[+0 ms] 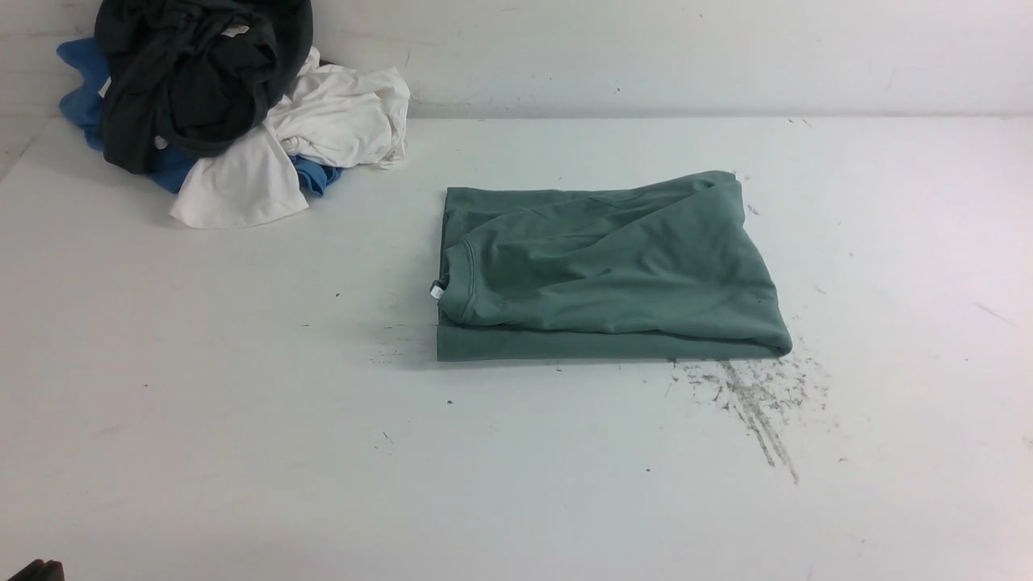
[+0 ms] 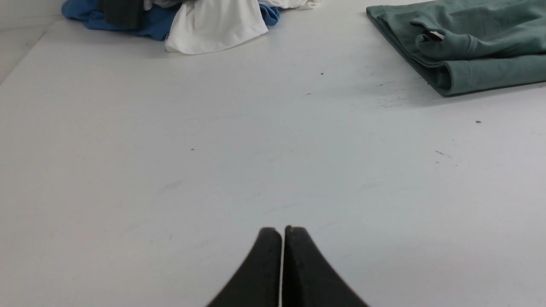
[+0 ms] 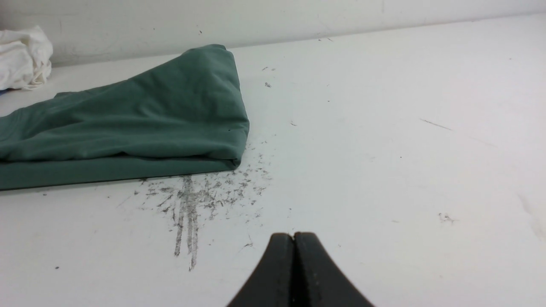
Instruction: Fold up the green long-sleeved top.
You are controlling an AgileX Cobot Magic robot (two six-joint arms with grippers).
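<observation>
The green long-sleeved top (image 1: pixel 613 270) lies folded into a thick rectangle on the middle of the white table, its neck opening and small white tag (image 1: pixel 437 291) at its left edge. It also shows in the left wrist view (image 2: pixel 469 47) and in the right wrist view (image 3: pixel 128 119). Its chest logo is hidden. My left gripper (image 2: pixel 282 232) is shut and empty, low over bare table well short of the top. My right gripper (image 3: pixel 293 236) is shut and empty, near the table's front, apart from the top. Only my left gripper's fingertips show in the front view.
A heap of other clothes stands at the back left: a dark garment (image 1: pixel 194 73), white cloth (image 1: pixel 323 121) and blue cloth (image 1: pixel 81 89). Grey scuff marks (image 1: pixel 759 403) lie by the top's front right corner. A white wall (image 1: pixel 686 48) bounds the table's back edge.
</observation>
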